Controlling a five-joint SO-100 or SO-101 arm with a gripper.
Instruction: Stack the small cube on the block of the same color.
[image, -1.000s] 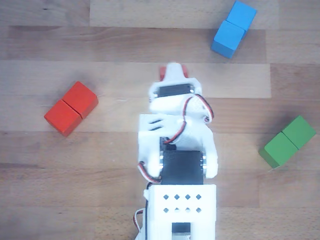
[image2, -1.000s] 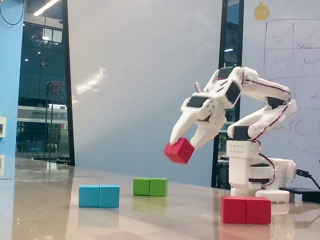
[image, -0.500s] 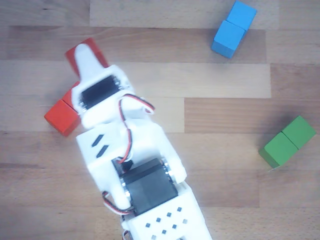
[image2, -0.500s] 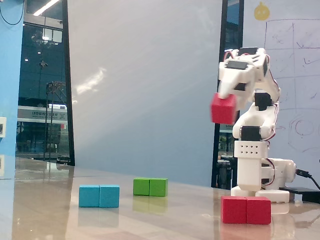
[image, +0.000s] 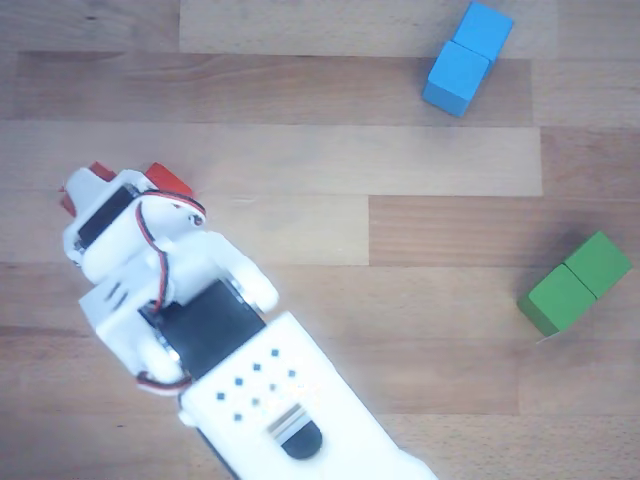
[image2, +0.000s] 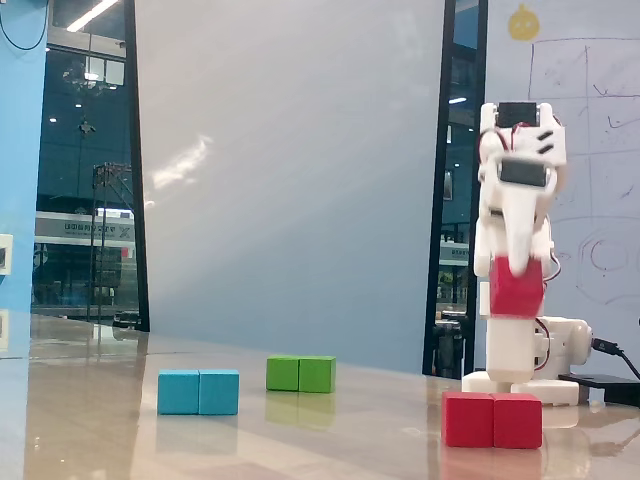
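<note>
A: Where is the small cube (image2: 517, 290) for us?

B: In the fixed view the jaws are clamped on it; it hangs in the air above the red block (image2: 493, 420), clear of it, over the right half.

A: And the block's long axis?

B: Left to right on the near table (image2: 300, 440) in that view. From above, our arm covers it; only red corners (image: 170, 181) peek out at far left.

A: So the gripper (image2: 517, 272) is lined up?

B: We judge a straight descent is next; depth alignment we cannot tell
</note>
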